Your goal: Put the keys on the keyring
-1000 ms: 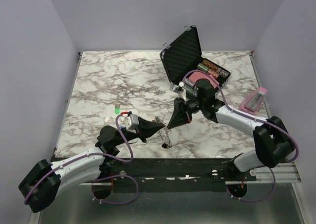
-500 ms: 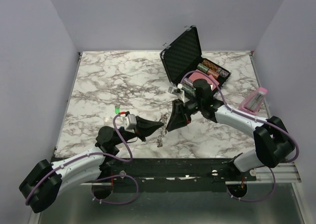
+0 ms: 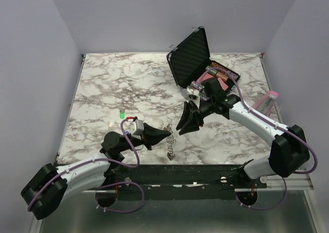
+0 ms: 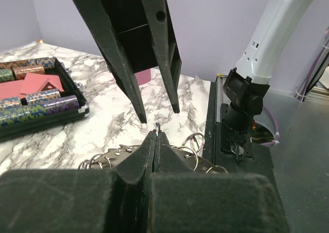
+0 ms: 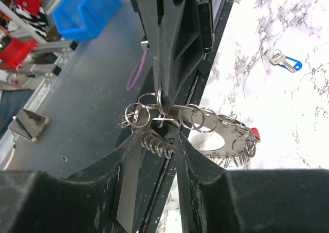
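The left jaws are shut tight on one ring of the keyring (image 5: pixel 160 96) and hold it up off the surface (image 3: pixel 113 84) near its front edge, with the rest of the chain dangling below. The right jaws stand apart just beside it and grip nothing. The work looks to be before the first key: no keys seem strung on yet. The next move probably calls for the right arm to close on the keyring and take it over from the left.

Only the right wrist view shows a red head (image 5: pixel 255 135) and a small blue-and-silver piece (image 5: pixel 286 61) lying apart on the surface. The overhead and left wrist views show the open black case (image 3: pixel 190 53) behind.
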